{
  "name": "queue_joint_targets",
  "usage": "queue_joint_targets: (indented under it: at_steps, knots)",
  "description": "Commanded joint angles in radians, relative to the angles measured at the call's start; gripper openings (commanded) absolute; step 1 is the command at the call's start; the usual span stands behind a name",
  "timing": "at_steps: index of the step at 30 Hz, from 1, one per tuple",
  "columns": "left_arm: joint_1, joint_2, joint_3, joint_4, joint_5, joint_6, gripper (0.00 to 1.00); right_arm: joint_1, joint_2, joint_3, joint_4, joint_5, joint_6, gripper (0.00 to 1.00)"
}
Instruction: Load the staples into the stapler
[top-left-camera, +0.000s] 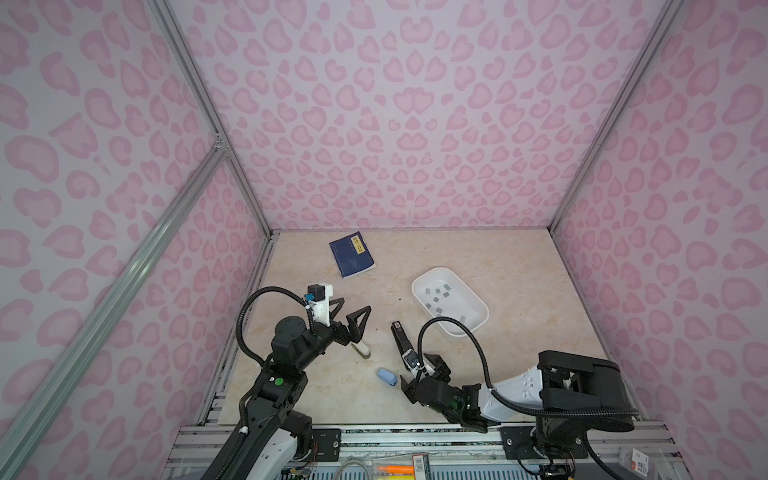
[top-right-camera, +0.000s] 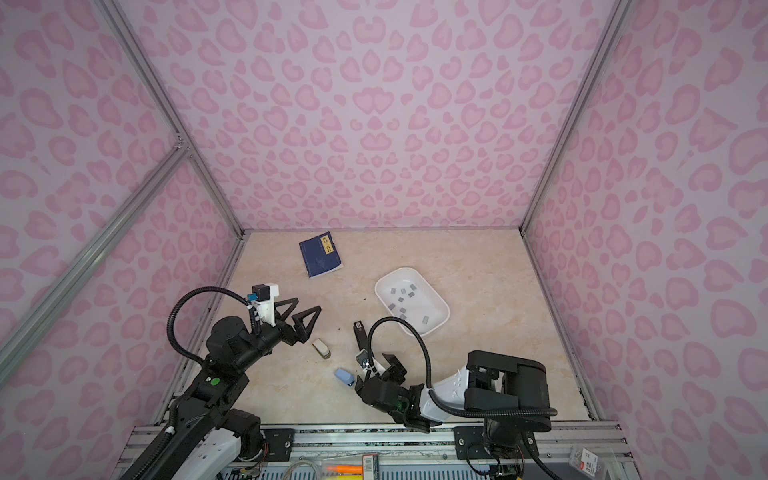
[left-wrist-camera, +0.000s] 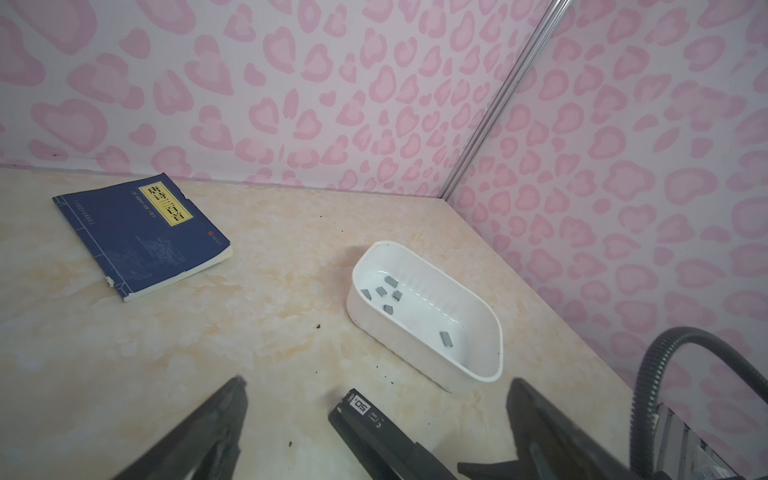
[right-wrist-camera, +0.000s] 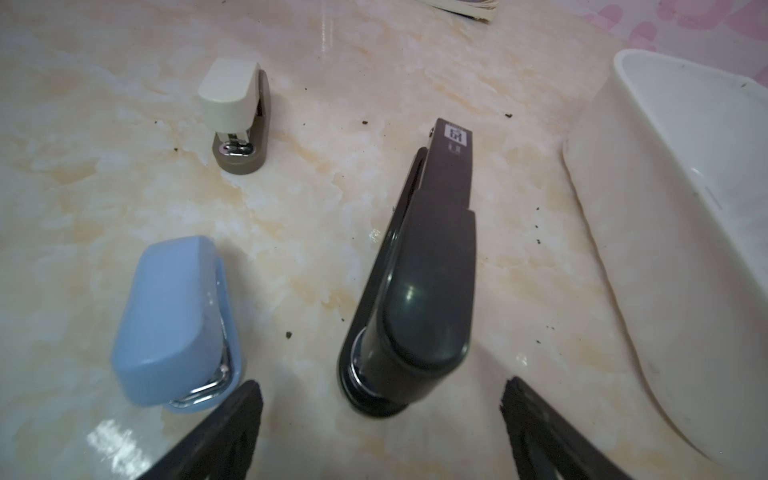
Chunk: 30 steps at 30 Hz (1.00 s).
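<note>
Three staplers lay on the desk (top-left-camera: 519, 291): a black stapler (right-wrist-camera: 428, 270), a blue stapler (right-wrist-camera: 174, 316) and a cream stapler (right-wrist-camera: 232, 99). Grey staples (left-wrist-camera: 392, 294) rested loose inside the white tray (left-wrist-camera: 395, 345), beside the black stapler. Right tool (right-wrist-camera: 380, 388) was spread, its fingers flanking that stapler's rounded end without touching. Left tool (top-left-camera: 354, 304) hung spread and empty near the cream stapler.

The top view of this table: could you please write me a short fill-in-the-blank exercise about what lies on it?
The staples lie in the ____ tray.
The book has a ____ cover.
Both the left gripper and the right gripper are ____.
Missing words: white; blue; open.
</note>
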<state>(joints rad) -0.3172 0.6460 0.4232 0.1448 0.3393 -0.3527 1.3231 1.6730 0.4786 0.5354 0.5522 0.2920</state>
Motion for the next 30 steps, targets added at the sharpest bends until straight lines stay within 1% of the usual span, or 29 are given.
queue_joint_targets:
  at_steps: [1, 5, 10, 16, 21, 23, 25, 30]
  knots:
    - [-0.026, 0.027, 0.006, 0.017, 0.006, 0.047, 0.98, -0.023, 0.033, -0.009, 0.069, 0.02, -0.001, 0.9]
    - [-0.07, 0.068, 0.013, 0.013, 0.004, 0.066, 0.99, -0.056, 0.045, -0.047, 0.115, 0.022, 0.008, 0.89]
    - [-0.123, 0.111, 0.019, 0.005, 0.005, 0.101, 0.98, -0.099, 0.017, -0.104, 0.15, 0.018, 0.046, 0.85]
    - [-0.18, 0.178, 0.058, -0.019, 0.044, 0.151, 0.99, -0.157, 0.002, -0.102, 0.108, -0.012, 0.128, 0.78]
    - [-0.208, 0.232, 0.068, -0.017, 0.056, 0.188, 1.0, -0.192, -0.008, -0.106, 0.059, 0.016, 0.201, 0.7]
    - [-0.222, 0.27, 0.077, -0.017, 0.059, 0.209, 1.0, -0.208, -0.017, -0.108, 0.041, 0.015, 0.224, 0.64]
    - [-0.238, 0.315, 0.088, -0.017, 0.06, 0.231, 0.99, -0.224, -0.029, -0.117, 0.032, 0.009, 0.24, 0.6]
    - [-0.296, 0.463, 0.145, -0.019, 0.028, 0.3, 0.96, -0.262, -0.078, -0.146, 0.017, 0.0, 0.276, 0.59]
